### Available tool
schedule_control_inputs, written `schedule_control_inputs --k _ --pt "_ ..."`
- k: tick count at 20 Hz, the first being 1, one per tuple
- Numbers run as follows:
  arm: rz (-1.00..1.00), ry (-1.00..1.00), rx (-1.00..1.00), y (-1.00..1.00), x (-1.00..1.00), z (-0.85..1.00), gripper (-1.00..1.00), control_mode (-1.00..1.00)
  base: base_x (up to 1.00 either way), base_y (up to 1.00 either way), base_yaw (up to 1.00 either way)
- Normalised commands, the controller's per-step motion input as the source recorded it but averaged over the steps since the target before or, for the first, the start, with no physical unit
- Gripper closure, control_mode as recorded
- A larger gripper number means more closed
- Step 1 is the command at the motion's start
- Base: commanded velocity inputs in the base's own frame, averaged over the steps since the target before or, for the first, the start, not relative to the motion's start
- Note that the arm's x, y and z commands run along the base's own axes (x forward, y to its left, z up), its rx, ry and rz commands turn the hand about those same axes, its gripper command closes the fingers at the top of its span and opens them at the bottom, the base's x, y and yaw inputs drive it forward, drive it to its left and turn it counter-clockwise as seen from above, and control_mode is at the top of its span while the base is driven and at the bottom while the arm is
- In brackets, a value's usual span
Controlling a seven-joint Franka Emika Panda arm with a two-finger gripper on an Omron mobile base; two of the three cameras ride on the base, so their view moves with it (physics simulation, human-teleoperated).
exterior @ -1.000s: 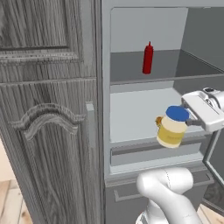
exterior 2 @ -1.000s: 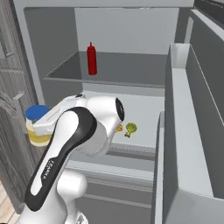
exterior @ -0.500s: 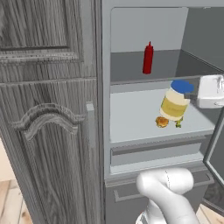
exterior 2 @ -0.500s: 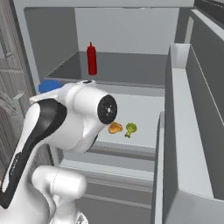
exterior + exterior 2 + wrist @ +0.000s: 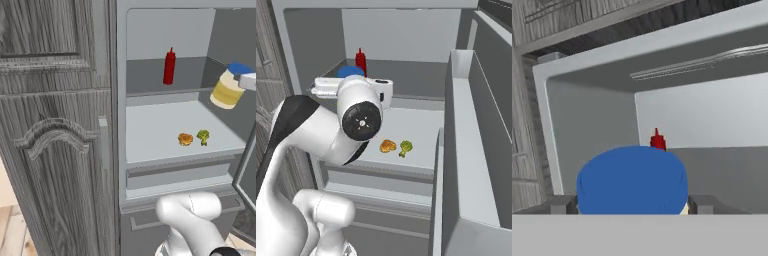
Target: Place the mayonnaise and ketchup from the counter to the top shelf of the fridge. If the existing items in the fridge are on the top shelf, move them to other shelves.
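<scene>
Gripping the mayonnaise [image 5: 227, 89] by its blue lid, jaws closed on it — jar tilted, held in the air at the fridge [image 5: 165, 145] mouth; ketchup [image 5: 169, 67] upright on top shelf; bun and broccoli on the shelf below.

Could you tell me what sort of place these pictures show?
Most likely a rendered home kitchen: an open grey fridge with pale shelves holds a slim red ketchup bottle and a small green broccoli floret, beside a grey wood-grain cabinet.
</scene>
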Motion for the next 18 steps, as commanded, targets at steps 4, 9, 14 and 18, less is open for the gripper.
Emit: schedule_control_inputs --k 4,9,14,18 --pt "-0.30 0.01 0.03 -0.69 0.73 0.19 1.00 -1.00 0.00 0.00 0.00" --pt "0.00 0.01 0.00 0.00 0.85 -0.01 1.00 -1.00 0.00 0.00 0.00" --pt "0.02 0.00 0.00 -0.02 0.90 -0.03 1.00 -1.00 0.00 0.00 0.00" --pt "0.02 0.01 -0.01 -0.07 0.86 -0.05 1.00 -1.00 0.00 0.00 0.00"
